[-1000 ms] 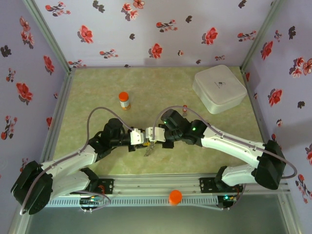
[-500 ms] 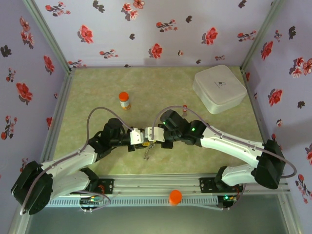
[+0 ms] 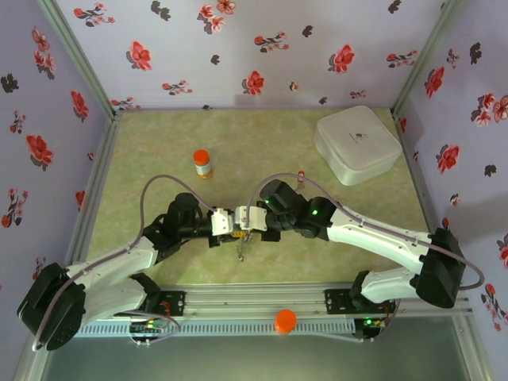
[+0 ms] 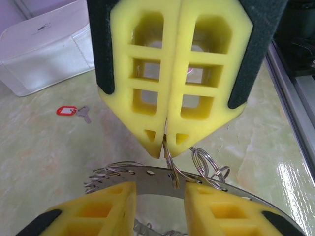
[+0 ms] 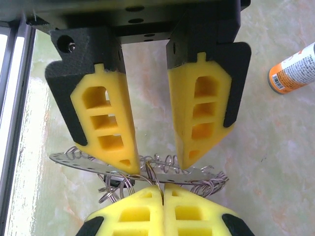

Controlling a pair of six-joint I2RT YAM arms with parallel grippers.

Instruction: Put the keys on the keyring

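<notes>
Top external: the keyring [image 3: 240, 243] hangs well above the tabletop [image 3: 151, 151], right under the tips of the left gripper [image 3: 236, 225] and the right gripper [image 3: 245, 225], which meet over it. An orange-capped bottle [image 3: 202, 163] stands well apart from the keyring.

Left wrist: the right gripper [image 4: 165, 142] is pressed shut on one thin wire loop [image 4: 170, 164] of the keyring [image 4: 147, 178]. A key with a red tag [image 4: 67, 110] lies well apart from the keyring.

Right wrist: the left gripper [image 5: 158, 164] has its pads a little apart, tips at the keyring's [image 5: 203, 173] flat band. They do not squeeze it.
</notes>
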